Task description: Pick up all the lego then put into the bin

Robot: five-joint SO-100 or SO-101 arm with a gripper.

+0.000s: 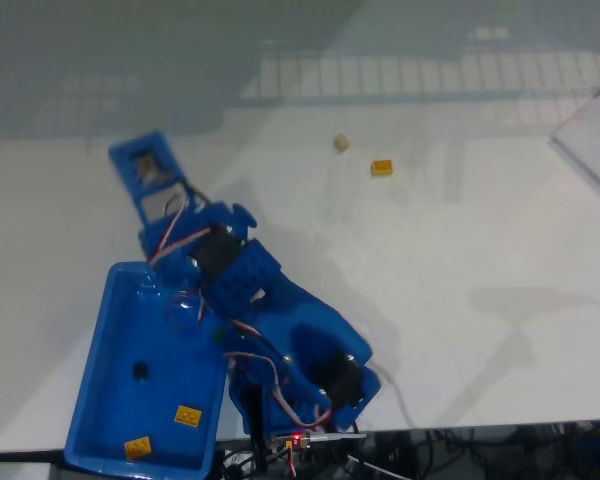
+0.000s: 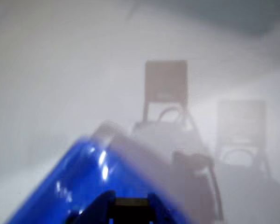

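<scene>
The blue bin lies at the lower left of the fixed view. It holds two orange-yellow lego and a black lego. On the table farther back lie a beige lego and an orange-yellow lego. The blue arm leans up-left over the bin's far right corner, and its wrist end is past the rim. In the blurred wrist view my gripper sits at the bottom edge, over a glossy blue bin corner. A small black piece shows between its dark fingers.
The arm's base with wires stands at the table's front edge, right of the bin. A pale sheet lies at the right edge. The arm's shadows fall on the white table ahead of the wrist camera.
</scene>
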